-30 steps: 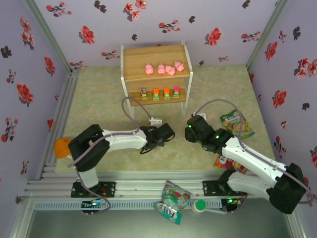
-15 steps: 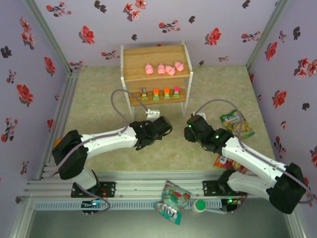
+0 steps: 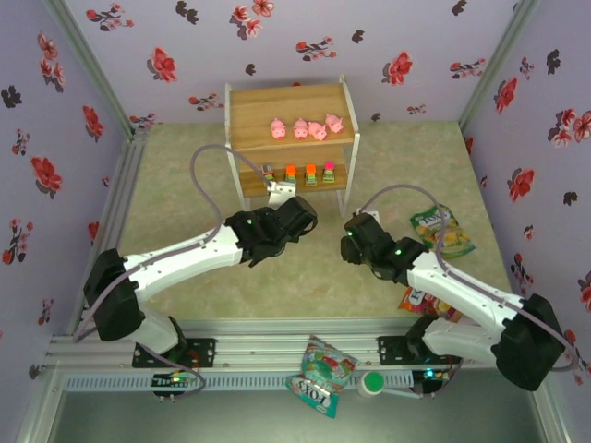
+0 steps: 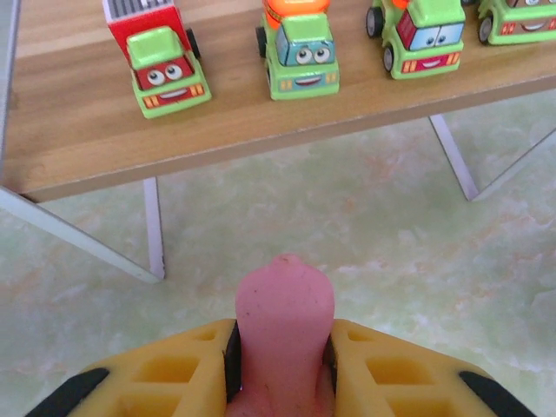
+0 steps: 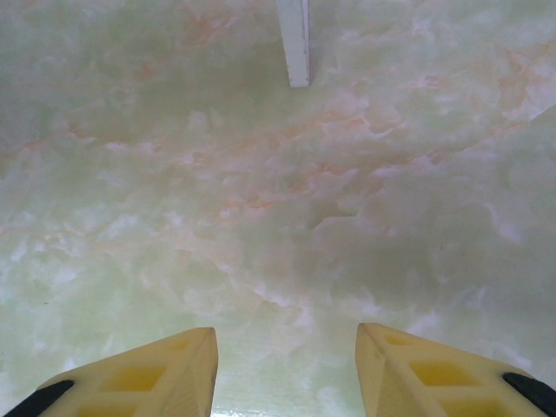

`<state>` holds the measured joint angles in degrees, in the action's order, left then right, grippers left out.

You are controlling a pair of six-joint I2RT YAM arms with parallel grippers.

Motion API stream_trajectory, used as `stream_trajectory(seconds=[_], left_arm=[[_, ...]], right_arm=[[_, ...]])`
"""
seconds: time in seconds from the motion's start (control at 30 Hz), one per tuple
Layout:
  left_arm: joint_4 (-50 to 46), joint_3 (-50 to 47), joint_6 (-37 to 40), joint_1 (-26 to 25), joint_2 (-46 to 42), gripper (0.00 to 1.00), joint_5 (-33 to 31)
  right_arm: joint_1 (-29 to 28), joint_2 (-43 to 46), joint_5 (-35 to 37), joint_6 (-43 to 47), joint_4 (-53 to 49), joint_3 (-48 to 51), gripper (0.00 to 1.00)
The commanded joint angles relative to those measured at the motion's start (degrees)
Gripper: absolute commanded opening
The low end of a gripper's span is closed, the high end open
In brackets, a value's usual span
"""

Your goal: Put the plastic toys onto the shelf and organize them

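Blurrily lettered snack bag [image 3: 319,374]; pig [image 4: 284,330] pinched.

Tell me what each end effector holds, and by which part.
Left end effector pinches a pink toy by its sides, rounded end protruding. Right end effector holds nothing.

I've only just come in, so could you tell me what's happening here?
The left gripper is shut on a pink pig, facing the lower tier of the shelf, where four toy trucks stand in a row. Four more pigs sit on the top tier. The right gripper hangs open and empty above the mat.
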<state>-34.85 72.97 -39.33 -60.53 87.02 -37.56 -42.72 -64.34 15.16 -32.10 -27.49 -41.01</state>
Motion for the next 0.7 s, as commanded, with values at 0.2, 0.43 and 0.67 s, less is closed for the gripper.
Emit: stream_trajectory(seconds=[0.2,0.43,0.67], left_arm=[[-6.07,7.27,4.89,2.04,-4.08,0.32,-2.74],[-9.02,11.84,7.26,3.87,-5.98,0.32,-2.69],[-11.18,17.65,10.49,5.29,-5.81,0.32,-2.70]], right_arm=[[1.99,-5.84,-4.47,3.93,10.09,5.33,0.47],[1.95,-6.24,-5.67,5.32,14.76,7.42,0.47],[1.96,-6.44,-5.33,5.64,18.00,9.12,0.48]])
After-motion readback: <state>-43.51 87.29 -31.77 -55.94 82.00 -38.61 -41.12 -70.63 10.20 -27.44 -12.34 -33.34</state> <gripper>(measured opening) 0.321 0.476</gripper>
